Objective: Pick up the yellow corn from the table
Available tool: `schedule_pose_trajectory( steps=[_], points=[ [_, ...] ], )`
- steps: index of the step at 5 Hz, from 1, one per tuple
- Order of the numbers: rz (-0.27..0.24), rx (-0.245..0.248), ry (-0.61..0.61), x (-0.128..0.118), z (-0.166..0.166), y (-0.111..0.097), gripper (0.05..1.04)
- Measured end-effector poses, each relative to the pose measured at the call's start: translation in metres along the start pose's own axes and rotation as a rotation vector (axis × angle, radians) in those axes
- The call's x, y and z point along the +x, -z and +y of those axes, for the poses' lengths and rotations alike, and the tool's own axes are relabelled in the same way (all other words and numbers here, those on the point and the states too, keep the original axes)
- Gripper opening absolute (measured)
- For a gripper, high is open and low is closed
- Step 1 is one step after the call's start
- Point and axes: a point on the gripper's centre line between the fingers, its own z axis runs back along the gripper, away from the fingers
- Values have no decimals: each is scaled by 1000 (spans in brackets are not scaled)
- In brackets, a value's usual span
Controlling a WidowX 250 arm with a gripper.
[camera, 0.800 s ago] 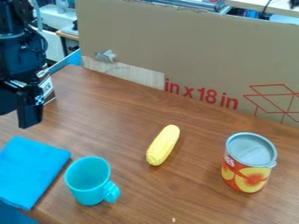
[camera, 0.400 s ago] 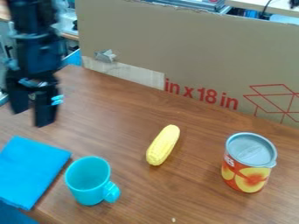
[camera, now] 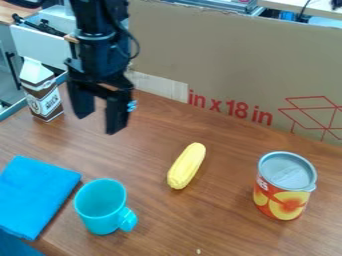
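Left: folded blue cloth (camera: 37, 196); brown-and-white carton (camera: 43, 95). Black two-finger gripper (camera: 99, 122): fingers apart, nothing between them, apparently above the table; displaced rightward from the earlier frame. Then turquoise cylindrical mug (camera: 100, 206), yellow corn cob (camera: 186, 166), and orange-red can with grey lid (camera: 285, 186), unmoved.

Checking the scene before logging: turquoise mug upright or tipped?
Upright: the turquoise mug stands on the wooden table, its open rim facing up and its handle out to the side.
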Motion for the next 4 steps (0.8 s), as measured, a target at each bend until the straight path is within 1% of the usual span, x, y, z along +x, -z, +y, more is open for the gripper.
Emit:
schedule_pose_trajectory(
  steps=[1,2,3,4],
  points=[
    [29,-21,4,32,-29,22,1001],
    [-18,-62,17,51,-43,35,1001],
    [-46,-81,29,66,-50,42,1001],
    [-39,-110,49,68,-59,47,1001]
  ],
)
